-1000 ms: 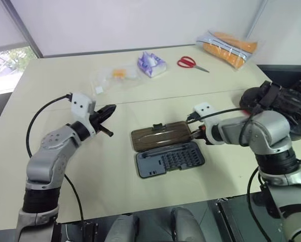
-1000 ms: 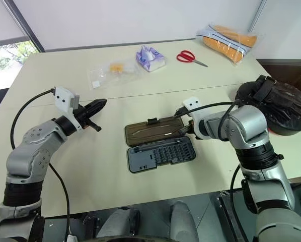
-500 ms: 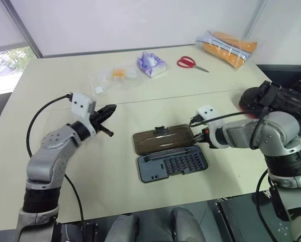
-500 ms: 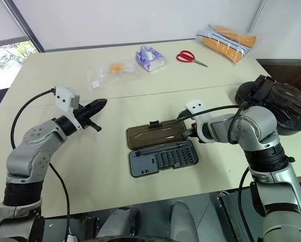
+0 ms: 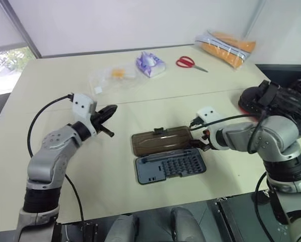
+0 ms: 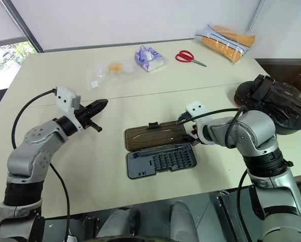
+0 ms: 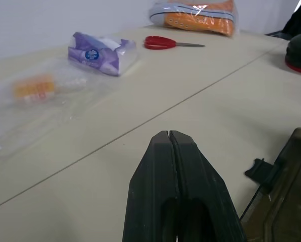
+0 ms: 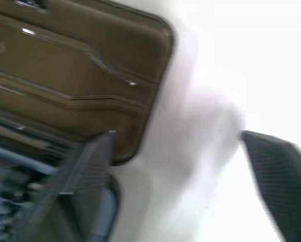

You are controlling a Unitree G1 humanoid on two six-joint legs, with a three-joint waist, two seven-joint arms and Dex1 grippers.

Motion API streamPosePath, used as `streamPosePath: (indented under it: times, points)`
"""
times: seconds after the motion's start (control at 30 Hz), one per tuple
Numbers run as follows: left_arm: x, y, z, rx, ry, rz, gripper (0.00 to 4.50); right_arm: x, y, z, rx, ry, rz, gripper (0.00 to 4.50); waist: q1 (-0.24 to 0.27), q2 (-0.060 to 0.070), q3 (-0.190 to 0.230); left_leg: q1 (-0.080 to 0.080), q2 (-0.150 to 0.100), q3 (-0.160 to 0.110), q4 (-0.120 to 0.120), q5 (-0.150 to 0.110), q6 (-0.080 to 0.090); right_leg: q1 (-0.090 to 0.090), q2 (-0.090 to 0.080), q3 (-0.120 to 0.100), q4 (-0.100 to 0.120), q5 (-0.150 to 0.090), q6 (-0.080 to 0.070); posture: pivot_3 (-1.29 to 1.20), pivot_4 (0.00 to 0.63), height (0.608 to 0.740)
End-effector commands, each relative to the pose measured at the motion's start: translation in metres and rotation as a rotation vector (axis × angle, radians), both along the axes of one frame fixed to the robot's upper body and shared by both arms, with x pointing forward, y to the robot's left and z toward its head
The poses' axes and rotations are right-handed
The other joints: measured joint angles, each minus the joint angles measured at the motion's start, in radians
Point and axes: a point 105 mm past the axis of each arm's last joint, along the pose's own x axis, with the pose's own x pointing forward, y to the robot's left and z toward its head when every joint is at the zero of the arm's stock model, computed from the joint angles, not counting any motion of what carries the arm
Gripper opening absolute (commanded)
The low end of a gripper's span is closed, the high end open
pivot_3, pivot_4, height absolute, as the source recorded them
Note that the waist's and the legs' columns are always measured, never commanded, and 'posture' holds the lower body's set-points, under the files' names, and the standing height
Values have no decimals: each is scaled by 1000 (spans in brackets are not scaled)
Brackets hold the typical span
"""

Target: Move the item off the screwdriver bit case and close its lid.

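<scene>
Right hand (image 6: 193, 137): spreading wide, fingers (image 8: 85, 166) empty, tilting down at the right end of the case (image 6: 159, 149), one finger over the corner where lid (image 6: 155, 136) and tray (image 6: 160, 161) meet, contact not being discernible. Left hand (image 5: 107, 113): pressing fingertips together, gripping nothing, hovering level above the desk (image 5: 55, 96), well apart from the case's left end.

Case: lying open and flat near the front middle of the desk, brown lid on the far side, grey-blue tray of bits on the near side, latch tab (image 6: 153, 124) sitting on the lid's far edge. Mitt (image 6: 276, 103): resting off the case at the right edge of the desk, beyond the right arm's elbow, so only the closing remaining, judging by the layout.

Handling, as a judgement: lid looking light, stiff and smooth, likely swinging on its hinge; case probably sliding on the desk under a sideways push. Best purchase appearing to be under the lid's far edge or right corner, lifting and folding toward the tray, then pressing near the tab. Bits possibly spilling if tipping the tray.

Beyond: tissue pack (image 5: 150, 64), scissors (image 5: 190, 62), clear bag (image 5: 113, 76), orange packet (image 5: 226, 44) lying along the far side.
</scene>
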Motion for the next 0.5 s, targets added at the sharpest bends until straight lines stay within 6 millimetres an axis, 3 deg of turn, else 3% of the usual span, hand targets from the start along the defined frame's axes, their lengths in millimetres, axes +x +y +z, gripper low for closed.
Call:
streamPosePath:
  times: [0.03,0.23,0.4,0.5]
  points:
    - [-7,-5,10,2,-33,-54,0,-1,8,11,40,-43,33,4411,0,0,0,0,0,0,0,0,0,0,0,0,0,0,0,0,150,740]
    - [-17,-13,15,-28,-12,-159,0,7,13,35,138,-144,22,4411,3,0,0,0,0,0,0,0,0,0,0,0,0,0,0,0,150,740]
    - [-40,-40,17,-50,72,-431,0,14,23,67,233,-347,66,4411,3,0,0,0,0,0,0,0,0,0,0,0,0,0,0,0,150,740]
    - [-56,-55,7,23,143,-604,0,19,26,79,189,-475,113,4411,1,0,0,0,0,0,0,0,0,0,0,0,0,0,0,0,150,740]
